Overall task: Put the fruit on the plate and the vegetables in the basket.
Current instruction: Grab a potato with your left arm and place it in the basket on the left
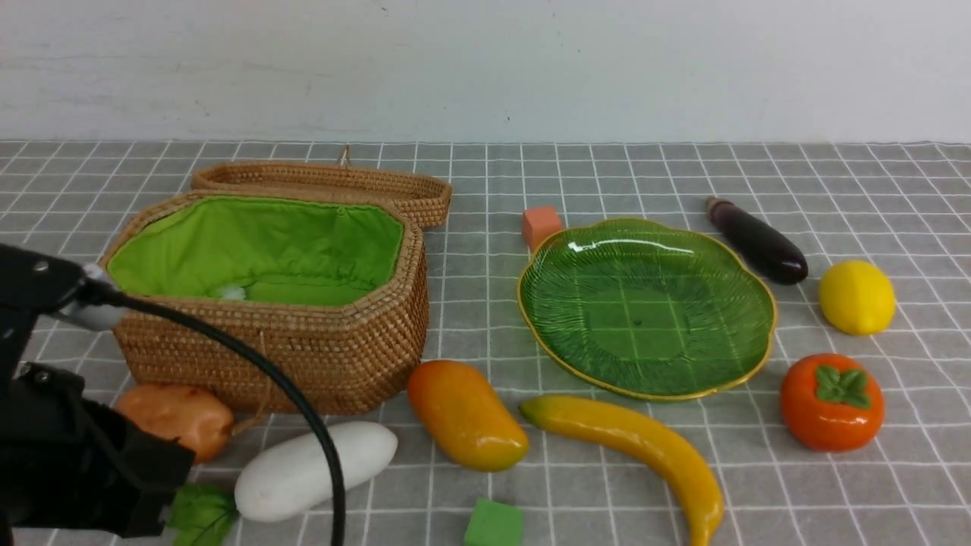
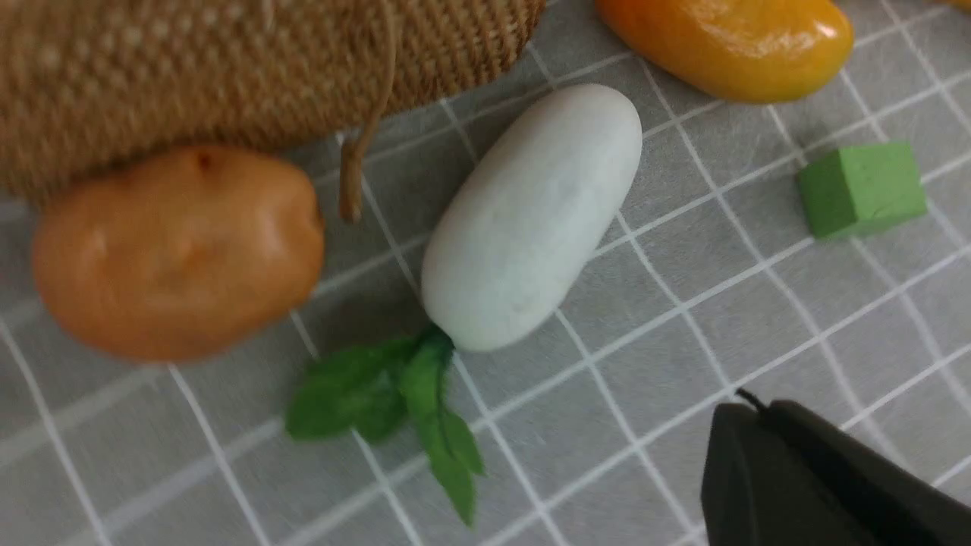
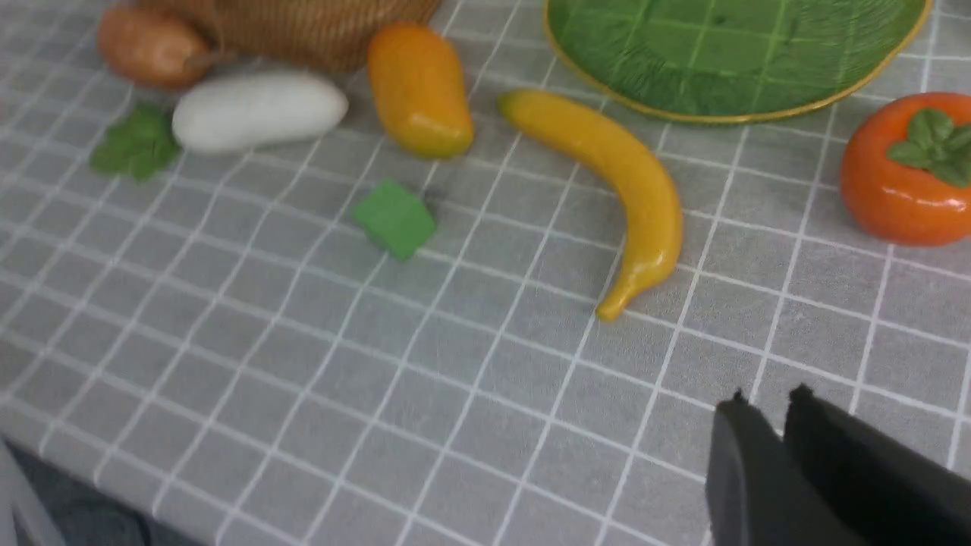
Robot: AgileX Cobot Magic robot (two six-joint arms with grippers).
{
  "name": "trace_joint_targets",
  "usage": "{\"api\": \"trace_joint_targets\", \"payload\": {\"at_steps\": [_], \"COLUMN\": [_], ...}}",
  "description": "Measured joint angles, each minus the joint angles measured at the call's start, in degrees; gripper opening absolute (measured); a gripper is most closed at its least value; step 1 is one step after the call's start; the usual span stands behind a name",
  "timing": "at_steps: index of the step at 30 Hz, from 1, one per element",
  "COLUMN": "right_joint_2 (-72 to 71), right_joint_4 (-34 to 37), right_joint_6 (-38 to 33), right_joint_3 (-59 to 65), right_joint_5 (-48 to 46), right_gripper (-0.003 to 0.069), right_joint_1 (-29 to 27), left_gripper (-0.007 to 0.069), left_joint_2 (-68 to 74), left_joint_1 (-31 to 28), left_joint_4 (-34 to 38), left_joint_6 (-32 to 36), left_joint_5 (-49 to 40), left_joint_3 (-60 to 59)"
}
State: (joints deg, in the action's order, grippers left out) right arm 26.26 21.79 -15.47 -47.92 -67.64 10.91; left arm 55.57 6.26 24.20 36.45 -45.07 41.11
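Note:
The green plate (image 1: 728,250) lies empty at centre right. The mango (image 1: 466,414), banana (image 1: 637,447), persimmon (image 1: 832,402) and lemon (image 1: 856,296) lie on the cloth around it. The eggplant (image 1: 757,240) lies behind the plate. The open basket (image 1: 303,356) stands at the left, with the potato (image 1: 178,418) and white radish (image 1: 315,469) in front of it. My left gripper (image 2: 758,409) is shut and empty, hovering near the radish (image 2: 531,216) and potato (image 2: 178,254). My right gripper (image 3: 766,398) is shut and empty, short of the banana (image 3: 614,174); it is out of the front view.
An orange cube (image 1: 541,225) sits behind the plate. A green cube (image 1: 494,525) sits near the front edge, in front of the mango. The basket lid (image 1: 326,182) lies open behind the basket. My left arm (image 1: 68,455) and its cable fill the lower left corner.

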Motion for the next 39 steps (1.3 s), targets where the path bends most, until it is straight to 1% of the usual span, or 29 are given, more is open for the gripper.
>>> {"api": "trace_joint_targets", "payload": {"at_steps": [2, 3, 4, 6, 7, 8, 9, 10, 11, 13, 16, 18, 20, 21, 22, 24, 26, 28, 30, 35, 39], "right_joint_2": [0.1, 0.1, -0.1, -0.5, -0.7, -1.0, -1.1, -1.1, -1.2, -1.2, -1.2, -1.2, -1.2, -1.2, -1.2, -1.2, -1.2, -1.2, -1.2, -1.2, -1.2], "right_joint_4": [1.6, 3.9, 6.1, 7.9, 8.5, 9.1, 9.3, 9.3, 9.3, 9.3, 9.2, 9.2, 9.1, 9.1, 9.1, 9.1, 9.1, 9.1, 9.1, 9.1, 9.1], "right_joint_6": [-3.3, -6.7, -9.9, -12.9, -14.3, -15.2, -15.8, -15.8, -16.5, -16.8, -17.0, -17.0, -17.0, -17.0, -17.1, -17.1, -17.1, -17.1, -17.0, -16.4, -16.3], "right_joint_3": [-0.7, -1.3, -1.6, -1.6, -1.6, -1.7, -1.7, -1.7, -1.9, -1.9, -1.9, -1.9, -1.9, -1.9, -1.9, -1.9, -1.9, -1.9, -1.9, -1.9, -1.9], "right_joint_5": [-0.8, -1.5, -1.7, -1.9, -2.1, -2.2, -2.2, -2.2, -2.3, -2.2, -1.8, -1.7, -1.7, -1.6, -1.6, -1.6, -1.6, -1.6, -1.6, -1.6, -1.6], "right_gripper": [0.0086, 0.0087, 0.0087, 0.009, 0.009, 0.0092, 0.0093, 0.0094, 0.0096, 0.0098, 0.0101, 0.0103, 0.0106, 0.0106, 0.0106, 0.0108, 0.0108, 0.011, 0.0111, 0.0112, 0.0117], "right_joint_1": [0.5, 1.2, 2.4, 4.3, 5.2, 6.4, 7.2, 7.4, 8.6, 9.4, 9.7, 9.7, 9.7, 9.7, 9.7, 9.7, 9.7, 9.7, 9.7, 9.7, 9.7], "left_gripper": [-0.0013, -0.0013, -0.0013, -0.0013, -0.0013, -0.0003, 0.0008, 0.0013, 0.0059, 0.0139, 0.0318, 0.0404, 0.0535, 0.0544, 0.06, 0.0648, 0.0662, 0.0661, 0.0646, 0.0596, 0.0587], "left_joint_2": [0.9, 1.9, 2.9, 4.1, 4.8, 6.1, 6.9, 7.2, 9.1, 11.5, 15.2, 16.9, 19.7, 19.9, 21.4, 23.5, 25.4, 26.2, 27.3, 29.1, 30.6], "left_joint_1": [0.2, 0.3, 0.3, 0.3, 0.4, 0.4, 0.4, 0.4, 0.4, 0.4, 0.4, 0.4, 0.4, 0.4, 0.4, 0.4, 0.4, 0.4, 0.4, 0.4, 0.4], "left_joint_4": [-0.4, -1.2, -2.2, -4.1, -4.7, -6.8, -8.6, -8.6, -11.5, -14.4, -16.7, -17.8, -20.0, -20.4, -22.1, -24.2, -27.9, -29.4, -32.5, -35.4, -35.8], "left_joint_6": [6.1, 14.3, 21.0, 27.0, 28.8, 30.7, 31.4, 31.4, 31.8, 32.0, 32.5, 32.7, 32.8, 32.8, 32.8, 32.8, 32.8, 32.8, 32.8, 32.8, 32.8], "left_joint_5": [0.7, 1.5, 2.1, 2.2, 2.2, 2.4, 2.5, 2.6, 3.5, 5.7, 11.0, 13.7, 17.8, 18.1, 20.0, 21.7, 22.2, 22.6, 23.6, 26.3, 27.6], "left_joint_3": [0.2, 0.4, 0.4, 0.4, 0.5, 0.5, 0.5, 0.5, 0.5, 0.5, 0.5, 0.5, 0.5, 0.5, 0.5, 0.5, 0.5, 0.5, 0.5, 0.5, 0.5]}}
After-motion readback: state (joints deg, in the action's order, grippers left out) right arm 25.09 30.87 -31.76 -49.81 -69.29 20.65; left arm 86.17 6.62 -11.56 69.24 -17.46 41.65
